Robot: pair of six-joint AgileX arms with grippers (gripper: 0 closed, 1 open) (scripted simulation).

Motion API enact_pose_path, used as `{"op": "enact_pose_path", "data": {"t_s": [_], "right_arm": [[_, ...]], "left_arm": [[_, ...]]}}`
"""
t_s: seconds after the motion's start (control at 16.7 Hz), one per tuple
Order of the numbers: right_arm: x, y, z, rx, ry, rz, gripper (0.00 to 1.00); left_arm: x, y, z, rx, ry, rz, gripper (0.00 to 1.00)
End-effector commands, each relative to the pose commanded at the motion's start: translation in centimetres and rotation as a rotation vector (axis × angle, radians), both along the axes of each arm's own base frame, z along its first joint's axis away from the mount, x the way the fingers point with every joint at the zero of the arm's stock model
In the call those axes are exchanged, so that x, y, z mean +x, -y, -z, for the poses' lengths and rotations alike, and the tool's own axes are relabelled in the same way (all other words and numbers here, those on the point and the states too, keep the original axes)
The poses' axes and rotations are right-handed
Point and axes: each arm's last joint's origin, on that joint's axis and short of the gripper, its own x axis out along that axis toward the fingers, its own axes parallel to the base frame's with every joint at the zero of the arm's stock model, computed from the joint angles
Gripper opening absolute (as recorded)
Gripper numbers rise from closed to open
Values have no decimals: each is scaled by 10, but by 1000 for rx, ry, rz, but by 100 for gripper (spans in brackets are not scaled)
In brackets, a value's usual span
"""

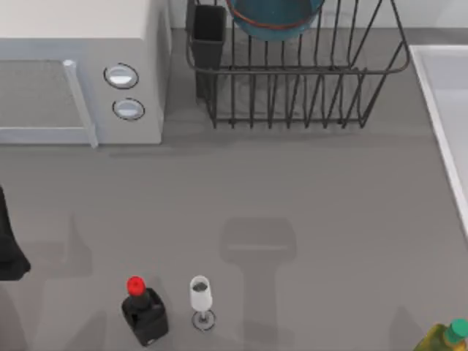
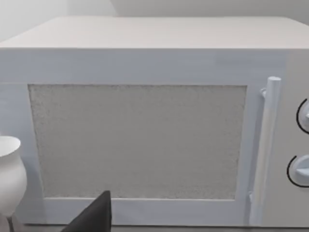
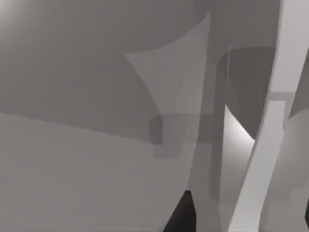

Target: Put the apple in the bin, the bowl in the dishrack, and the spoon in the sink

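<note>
glazed blue bowl [image 1: 274,18] in wire dishrack [image 1: 307,80]

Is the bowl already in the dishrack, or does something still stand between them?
Nothing visible stands between them: in the top view the bowl already sits inside the dishrack, among its prongs, beside the utensil cup.

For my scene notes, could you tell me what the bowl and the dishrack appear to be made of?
The bowl looks like glazed ceramic: smooth deep-blue surface, thin reddish-brown rim. The dishrack looks like black coated metal wire: thin upright prongs, bent frame. Both are guesses from looks alone.
</note>
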Motion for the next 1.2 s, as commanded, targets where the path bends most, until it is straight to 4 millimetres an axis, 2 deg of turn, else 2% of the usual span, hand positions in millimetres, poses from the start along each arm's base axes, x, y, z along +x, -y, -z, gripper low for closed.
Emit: {"op": "enact_pose_path", "data": {"t_s": [0.42, 0.54, 0.84, 1.02, 1.2], "right_arm": [[-4, -3, -69, 4, -10, 4, 0], [-5, -4, -75, -1, -3, 6, 0], [-3, -3, -74, 3, -9, 5, 0], [16, 2, -81, 17, -27, -8, 0], [54, 11, -91, 32, -51, -26, 0]], "left_arm": [[0, 0, 0, 0, 0, 0, 100], [0, 0, 0, 0, 0, 0, 100], [0, 0, 0, 0, 0, 0, 100], [0, 0, 0, 0, 0, 0, 100], [0, 0, 0, 0, 0, 0, 100]]}}
